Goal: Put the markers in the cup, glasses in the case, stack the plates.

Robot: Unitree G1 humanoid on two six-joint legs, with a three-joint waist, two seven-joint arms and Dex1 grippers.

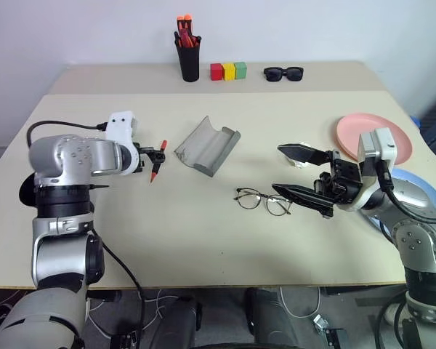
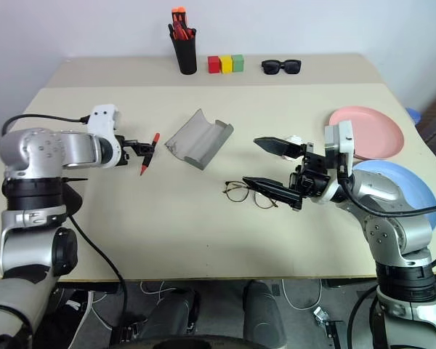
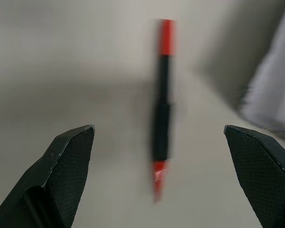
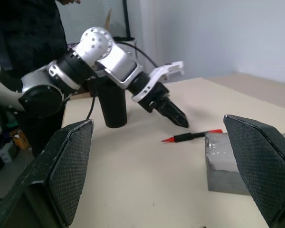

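Marker (image 1: 158, 161) on table (image 1: 203, 233) — beneath open left tool (image 1: 154, 153)

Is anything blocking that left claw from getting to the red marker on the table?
Nothing visible does. The left end effector is open, with the marker lying on bare table between its fingers. The open grey case lies off to one side.

Head pair looks forward and down over the table (image 1: 203, 240), both eyes covering the same tabletop. Left wrist camera sits close above the marker (image 3: 161, 109), facing down. Right wrist camera looks level across the table; it shares that marker.
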